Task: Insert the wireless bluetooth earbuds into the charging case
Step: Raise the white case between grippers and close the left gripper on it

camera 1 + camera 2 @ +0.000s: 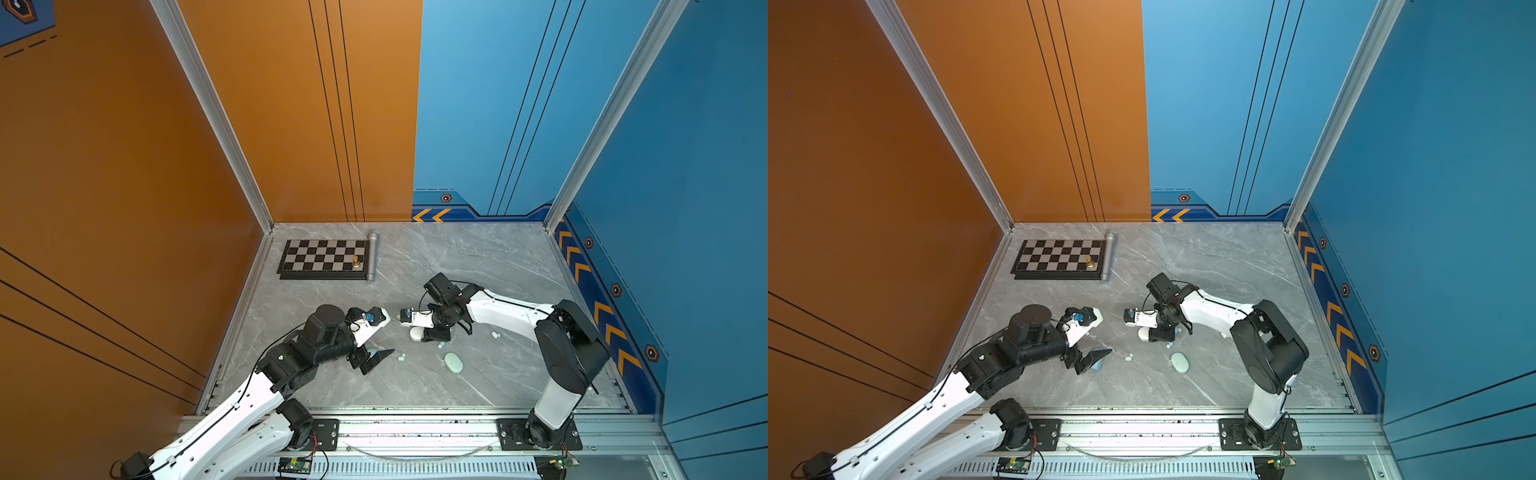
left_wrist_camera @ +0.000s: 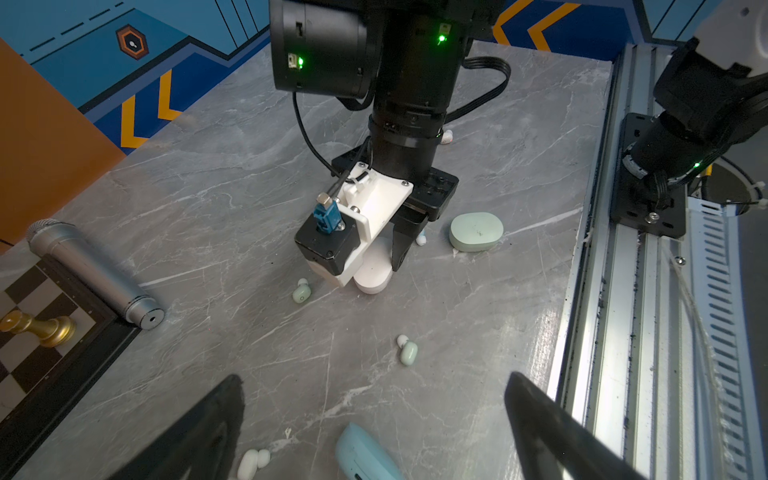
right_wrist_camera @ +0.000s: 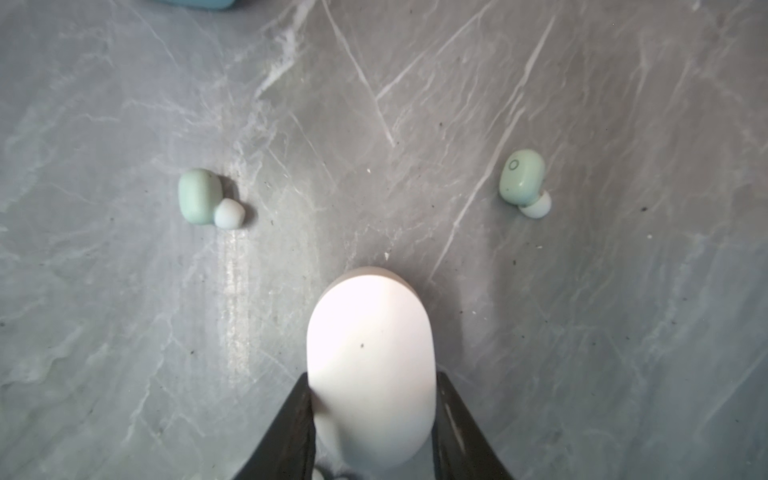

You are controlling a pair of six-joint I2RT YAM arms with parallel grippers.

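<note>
While one white case (image 3: 370,353) is clamped by the right gripper (image 3: 374,375), the left gripper (image 2: 374,376) is spread empty, two mint earbuds (image 3: 198,195) (image 3: 522,172) on open tabletop (image 3: 374,124).

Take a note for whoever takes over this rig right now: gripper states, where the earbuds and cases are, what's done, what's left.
Left gripper: jaws open, over the blue case.
Right gripper: jaws shut on the white case, which is being lifted just off the table.
Mint case lies closed, apart.
Loose on the table: a mint earbud, a second mint earbud, a white earbud beside the blue case.
Done: no earbud seated. Left: open the cases, insert each earbud.
</note>
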